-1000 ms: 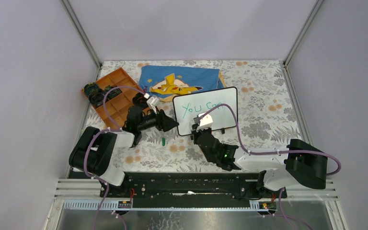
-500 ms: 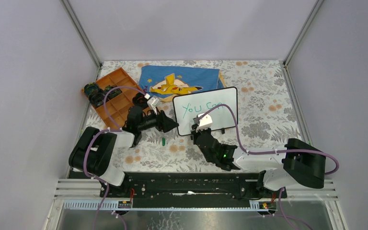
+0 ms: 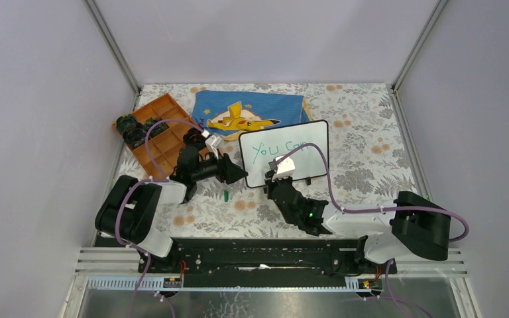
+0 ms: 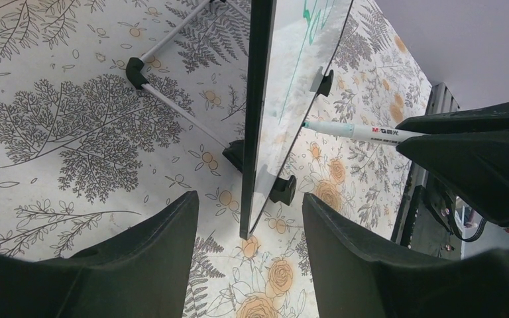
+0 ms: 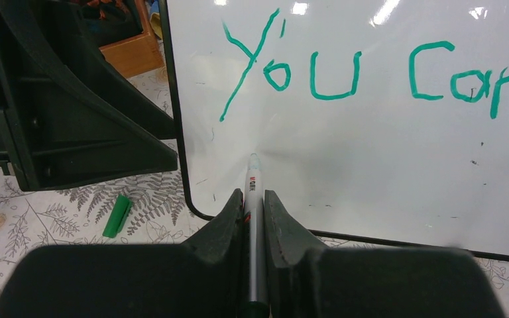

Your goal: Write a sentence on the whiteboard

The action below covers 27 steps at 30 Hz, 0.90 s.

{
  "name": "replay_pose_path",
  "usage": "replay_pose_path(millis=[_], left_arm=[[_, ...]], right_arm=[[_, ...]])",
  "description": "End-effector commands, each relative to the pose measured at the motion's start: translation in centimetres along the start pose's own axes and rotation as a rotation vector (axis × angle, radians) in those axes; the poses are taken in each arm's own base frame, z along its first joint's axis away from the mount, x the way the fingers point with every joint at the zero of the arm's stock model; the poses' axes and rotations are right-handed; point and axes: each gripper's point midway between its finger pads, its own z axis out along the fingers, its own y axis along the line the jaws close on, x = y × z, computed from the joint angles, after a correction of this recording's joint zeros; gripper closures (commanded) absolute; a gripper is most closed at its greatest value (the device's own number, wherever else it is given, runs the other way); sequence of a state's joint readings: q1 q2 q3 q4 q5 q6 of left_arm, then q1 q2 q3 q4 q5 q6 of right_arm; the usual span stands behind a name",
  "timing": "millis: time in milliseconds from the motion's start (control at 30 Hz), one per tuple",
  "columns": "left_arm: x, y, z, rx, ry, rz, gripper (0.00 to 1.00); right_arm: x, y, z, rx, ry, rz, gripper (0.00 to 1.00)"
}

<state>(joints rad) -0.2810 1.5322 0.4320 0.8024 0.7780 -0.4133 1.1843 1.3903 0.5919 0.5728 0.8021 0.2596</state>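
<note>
- Whiteboard nearly edge-on, thin black frame toward lens, on floral tablecloth.
- Left gripper spread wide, one finger either side of frame edge, gaps on both.
- Green strokes on glossy face, unreadable.
- White marker tip at face, contact unclear; barrel clamped in right gripper.
- White stand rods, black-footed, behind.

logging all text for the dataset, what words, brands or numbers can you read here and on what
"You Can": green handwriting on the whiteboard.
"M&G": marker barrel, left wrist view; the smaller print beside it is too small to read.
Red print on the marker, right wrist view: blurred, unreadable.
</note>
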Motion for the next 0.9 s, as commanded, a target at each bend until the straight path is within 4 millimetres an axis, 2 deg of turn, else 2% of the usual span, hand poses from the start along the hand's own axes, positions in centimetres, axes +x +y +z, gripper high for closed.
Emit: replay_pose_path(millis=[0, 233, 700, 867], left_arm=[[-1.8, -0.4, 0.4, 0.01, -0.033, 0.067, 0.35], [-1.7, -0.5, 0.5, 0.013, -0.028, 0.068, 0.35], [-1.5, -0.5, 0.6, 0.01, -0.016, 0.07, 0.36], [-1.4, -0.5, 0.6, 0.011, -0.014, 0.071, 0.36]], right_arm=[[-2.3, 0.4, 0.8, 0.02, -0.046, 0.084, 1.0], [-1.6, 0.2, 0.8, 0.024, -0.03, 0.083, 1.0], [-2.6, -0.1, 1.0, 0.035, -0.056, 0.086, 1.0], [-2.4, -0.6, 1.4, 0.044, -0.045, 0.083, 1.0]])
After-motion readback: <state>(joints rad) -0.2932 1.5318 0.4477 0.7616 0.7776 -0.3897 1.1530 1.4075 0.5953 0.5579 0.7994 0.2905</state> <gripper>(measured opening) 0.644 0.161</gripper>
